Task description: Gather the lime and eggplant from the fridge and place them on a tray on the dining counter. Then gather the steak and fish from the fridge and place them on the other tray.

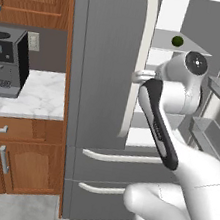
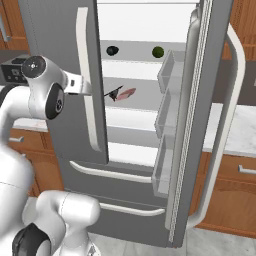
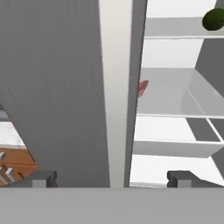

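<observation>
The fridge (image 1: 106, 55) has its left door shut and its right door swung open. On an upper white shelf lie the lime (image 2: 158, 52), which is a small green ball, and the dark eggplant (image 2: 112, 50) to its left. In the other views I see the lime (image 1: 177, 40) (image 3: 214, 19) again. One shelf lower lie a pink-red piece (image 2: 128, 93) and a dark thin shape (image 2: 114, 93); which is the steak and which the fish I cannot tell. My gripper (image 3: 113, 178) is open, its tips either side of the left door's white handle (image 3: 116, 109). The trays and dining counter are out of view.
The open right door (image 2: 200, 125) with its clear bins juts toward me on the right. Two drawers with white handles (image 1: 119, 156) lie below the doors. A dark coffee machine (image 1: 6, 61) stands on the marble wall counter (image 1: 43, 96) at the left, over wooden cabinets.
</observation>
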